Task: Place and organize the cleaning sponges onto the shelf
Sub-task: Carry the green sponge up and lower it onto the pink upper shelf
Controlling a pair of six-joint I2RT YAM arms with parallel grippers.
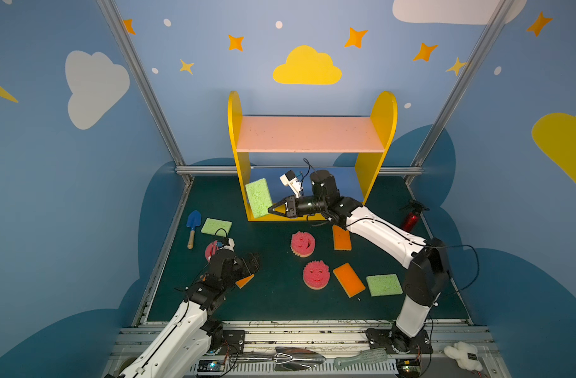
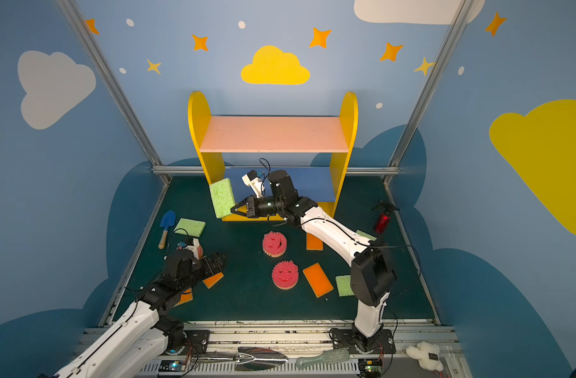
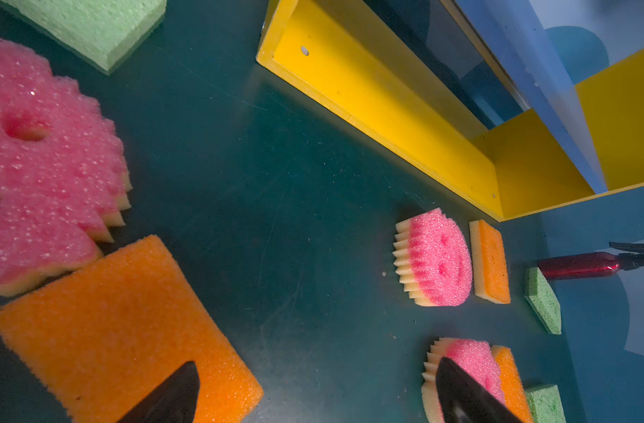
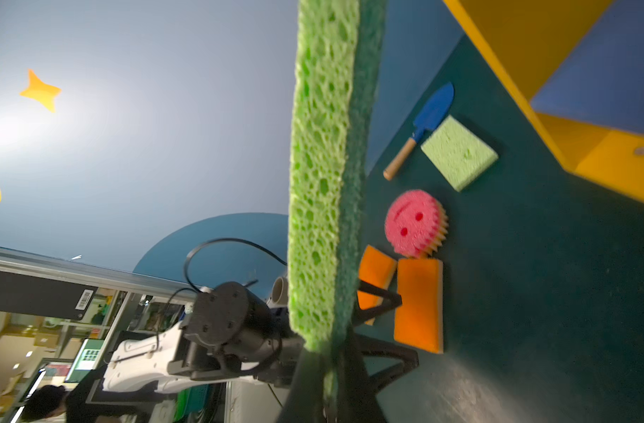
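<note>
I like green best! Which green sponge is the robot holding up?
The green sponge held upright in the right pincer, at the front of the shelf. The other green sponges lie flat on the mat, untouched.

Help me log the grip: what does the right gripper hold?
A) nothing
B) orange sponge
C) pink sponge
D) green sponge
D: the right gripper is shut on the edge of a green sponge, held upright in front of the shelf.
</note>
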